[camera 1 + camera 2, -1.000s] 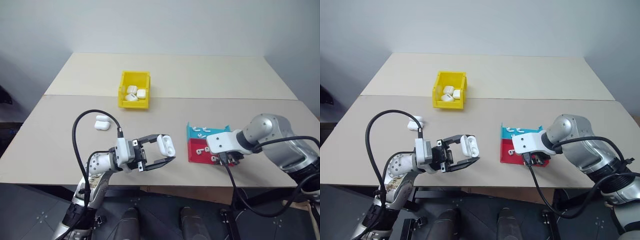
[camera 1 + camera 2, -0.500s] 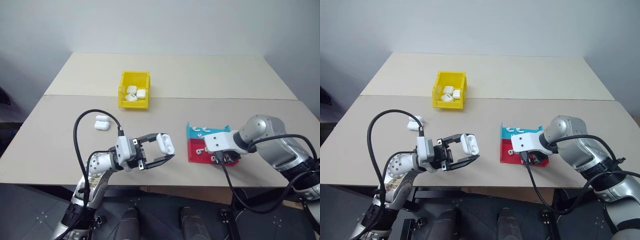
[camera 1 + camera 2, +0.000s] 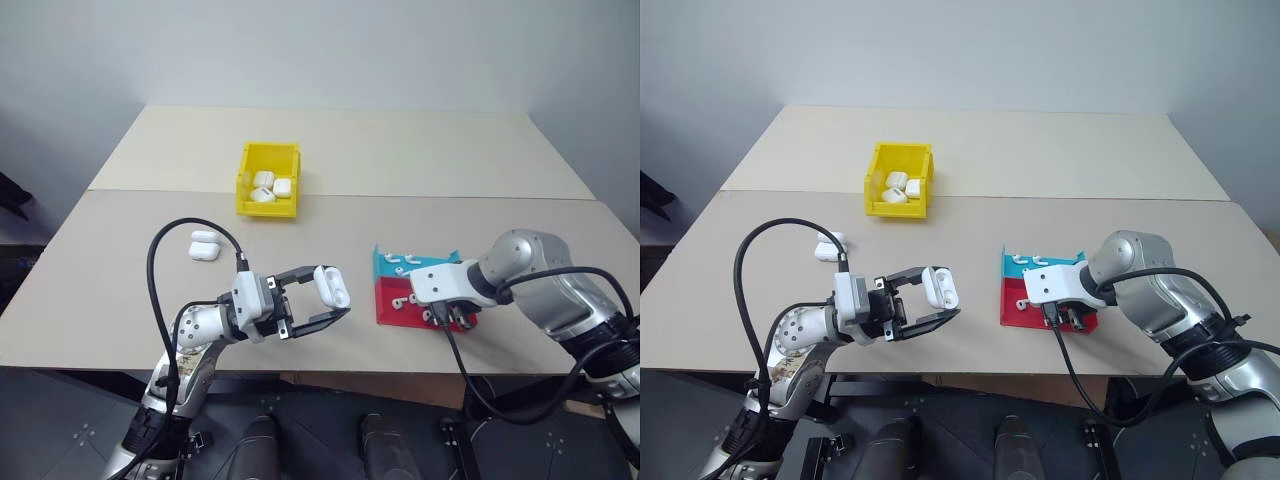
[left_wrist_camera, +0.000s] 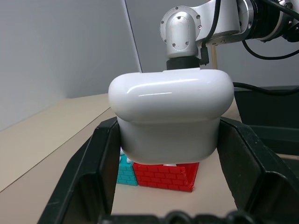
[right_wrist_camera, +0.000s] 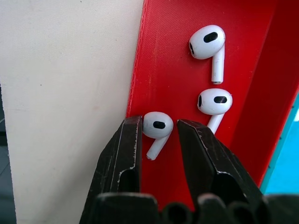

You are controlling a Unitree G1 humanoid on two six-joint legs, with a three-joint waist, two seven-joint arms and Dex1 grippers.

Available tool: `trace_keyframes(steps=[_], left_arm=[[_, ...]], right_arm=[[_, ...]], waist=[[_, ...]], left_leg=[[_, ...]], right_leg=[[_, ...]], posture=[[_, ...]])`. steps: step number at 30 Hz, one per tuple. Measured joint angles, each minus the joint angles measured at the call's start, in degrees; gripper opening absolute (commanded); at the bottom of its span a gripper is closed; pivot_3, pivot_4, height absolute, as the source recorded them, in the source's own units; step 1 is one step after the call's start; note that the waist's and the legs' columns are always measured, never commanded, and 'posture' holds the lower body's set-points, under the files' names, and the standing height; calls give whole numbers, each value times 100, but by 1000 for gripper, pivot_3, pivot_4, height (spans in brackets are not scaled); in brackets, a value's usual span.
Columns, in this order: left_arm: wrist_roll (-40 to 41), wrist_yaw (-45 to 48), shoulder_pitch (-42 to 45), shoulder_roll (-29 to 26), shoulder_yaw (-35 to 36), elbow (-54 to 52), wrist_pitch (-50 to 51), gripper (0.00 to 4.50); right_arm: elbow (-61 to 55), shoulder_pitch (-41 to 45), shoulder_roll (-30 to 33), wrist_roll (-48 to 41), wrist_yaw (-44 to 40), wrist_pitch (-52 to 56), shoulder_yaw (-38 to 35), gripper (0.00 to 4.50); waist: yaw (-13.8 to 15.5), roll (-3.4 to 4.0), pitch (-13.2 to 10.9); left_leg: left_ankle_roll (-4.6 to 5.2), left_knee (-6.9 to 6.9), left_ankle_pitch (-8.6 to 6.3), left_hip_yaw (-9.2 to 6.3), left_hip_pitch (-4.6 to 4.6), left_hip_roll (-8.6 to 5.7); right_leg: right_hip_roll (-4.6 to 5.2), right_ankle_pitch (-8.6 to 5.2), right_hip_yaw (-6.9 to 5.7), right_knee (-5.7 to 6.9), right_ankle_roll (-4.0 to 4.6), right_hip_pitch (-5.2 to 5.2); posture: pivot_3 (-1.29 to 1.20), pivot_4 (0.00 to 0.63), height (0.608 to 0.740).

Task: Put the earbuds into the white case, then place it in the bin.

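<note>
Beige bench [image 3: 420, 150] under a plain grey wall carried the yellow bin [image 3: 268, 178] far side left, with several white cases inside, and one spare case [image 3: 204, 245] lying loose on the bench nearer the left arm. Left claw [image 3: 335, 297] pointed right and was clenched on the white case [image 3: 331, 285], held off the bench near the front edge. Red tray [image 5: 163, 60] sat by the right arm, beside a blue tray [image 3: 385, 262]. Right claw [image 5: 159, 135] pointed steeply down into the red tray, its fingers partly parted and straddling one earbud [image 5: 157, 130]: bud head lay between the tips, stem running back toward the claw at a slant. Contact on either side could not be told. Two more earbuds [image 5: 210, 44] lay further along the tray, one [image 5: 214, 103] just beside the right finger. Judged next: close and lift, then carry left to the case, well apart.
</note>
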State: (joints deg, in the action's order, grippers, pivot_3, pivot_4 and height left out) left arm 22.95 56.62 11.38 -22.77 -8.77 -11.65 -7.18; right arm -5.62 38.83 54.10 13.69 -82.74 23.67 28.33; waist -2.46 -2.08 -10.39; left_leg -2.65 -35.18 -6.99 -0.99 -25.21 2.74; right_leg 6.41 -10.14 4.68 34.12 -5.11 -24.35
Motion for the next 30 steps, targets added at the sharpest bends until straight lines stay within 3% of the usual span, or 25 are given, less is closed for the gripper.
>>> trace_keyframes(steps=[2, 6, 17, 19, 24, 26, 30], left_arm=[[-27, -15, 0, -4, 0, 0, 1, 2782], [-49, -40, -5, -5, 0, 0, 1, 2782], [12, -90, 23, 24, -1, -152, 205, 2782], [124, -107, 95, 61, -4, -245, 321, 2782], [606, -306, 467, 78, 20, -922, 961, 2782], [885, -308, 489, 30, 74, -1148, 1181, 2782], [1170, -181, 590, -126, 117, -1264, 1467, 2782]], right_arm=[[2, 0, 0, 31, 29, -9, 0, 1534], [19, -1, 0, 76, 43, -45, 0, 718], [-355, -147, 57, -223, 32, 135, -278, 673], [-591, -182, 114, -592, 9, 334, -700, 673], [-1241, -180, 33, -2421, 50, 861, -2923, 673], [-1371, -180, -291, -3233, 225, 972, -3780, 673], [-1545, -177, -868, -4377, 744, 1176, -4466, 673]], waist=[[0, 0, 0], [-1, 0, 0], [7, 0, -1], [14, -2, -2], [39, -4, -4], [12, -8, -2], [-7, -8, -2]], left_leg=[[0, 1, 0, 0, 0, 0], [0, 2, 0, 0, 0, 0], [0, 9, 0, 1, -2, 0], [0, 9, 0, 0, -6, 0], [0, 10, 0, -10, -5, 1], [0, 10, 0, -13, -4, 3], [0, 10, 0, -24, -3, 3]], right_leg=[[0, 0, 0, 0, 0, -1], [0, 0, 0, -1, 0, -1], [0, 0, 0, -2, 0, -4], [0, 0, 0, -2, 0, -7], [-1, -2, -11, -7, -2, 5], [-3, -2, -14, -8, -2, 7], [-7, -1, -17, -5, -1, 6]], posture=[[0, 150, 740], [0, 150, 740], [0, 150, 740], [0, 150, 740], [0, 150, 740], [0, 150, 740], [0, 150, 740]])
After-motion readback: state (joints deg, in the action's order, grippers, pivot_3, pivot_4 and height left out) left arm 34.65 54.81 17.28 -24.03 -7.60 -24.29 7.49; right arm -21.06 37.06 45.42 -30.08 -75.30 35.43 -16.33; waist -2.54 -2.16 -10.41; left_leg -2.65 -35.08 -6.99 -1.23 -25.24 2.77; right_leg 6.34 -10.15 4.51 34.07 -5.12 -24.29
